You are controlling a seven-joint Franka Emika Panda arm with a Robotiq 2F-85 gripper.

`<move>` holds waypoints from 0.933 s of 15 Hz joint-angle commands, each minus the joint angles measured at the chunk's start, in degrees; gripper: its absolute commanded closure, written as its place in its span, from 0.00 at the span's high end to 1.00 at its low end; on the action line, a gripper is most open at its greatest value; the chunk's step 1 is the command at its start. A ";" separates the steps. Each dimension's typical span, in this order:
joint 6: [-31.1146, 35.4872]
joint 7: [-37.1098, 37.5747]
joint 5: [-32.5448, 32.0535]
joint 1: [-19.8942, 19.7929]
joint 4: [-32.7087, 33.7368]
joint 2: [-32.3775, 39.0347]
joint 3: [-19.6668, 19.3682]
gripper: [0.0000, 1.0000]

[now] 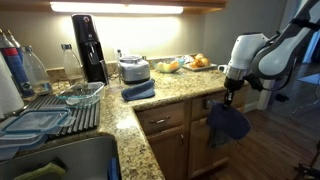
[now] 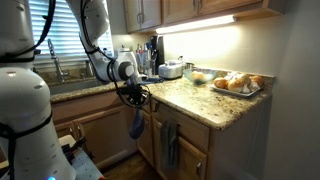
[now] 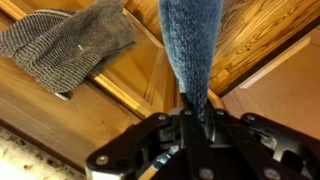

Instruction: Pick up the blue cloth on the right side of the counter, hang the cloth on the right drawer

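The cloth [image 1: 228,122] hangs before the cabinet [image 1: 165,138], below the counter [image 1: 175,92].

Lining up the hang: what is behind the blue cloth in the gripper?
Behind the blue cloth, shut in the gripper, are wooden cabinet fronts. A grey cloth hangs beside it. The blue cloth covers whatever drawer edge or handle lies directly behind.

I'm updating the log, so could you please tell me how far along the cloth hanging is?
Done: the blue cloth is off the counter. In hand: it dangles from the gripper, which is shut on its top, in front of the cabinets. Left: hanging it up; in the wrist view only a gray cloth hangs on the cabinets.
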 commanded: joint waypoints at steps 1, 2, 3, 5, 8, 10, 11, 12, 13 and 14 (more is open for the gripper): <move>1.05 -0.99 -1.08 -1.08 1.60 2.94 -0.69 0.05; 1.17 -1.43 -0.83 -1.36 2.06 3.86 -0.78 0.05; 1.33 -0.49 -2.22 -1.10 2.64 4.73 -1.80 0.05; 1.34 0.01 -3.88 -0.90 3.77 6.06 -3.14 0.05; 1.50 0.21 -5.74 -0.53 5.03 7.39 -4.57 0.05; 1.79 0.28 -6.04 -0.46 5.68 8.04 -4.80 0.05; 1.84 0.21 -5.98 -0.48 5.93 8.17 -4.72 0.05; 1.84 -0.03 -5.67 -0.64 6.24 8.42 -4.42 0.05; 1.91 0.08 -5.76 -0.53 6.65 8.97 -4.50 0.05; 1.97 0.36 -6.03 -0.30 7.18 9.67 -4.78 0.05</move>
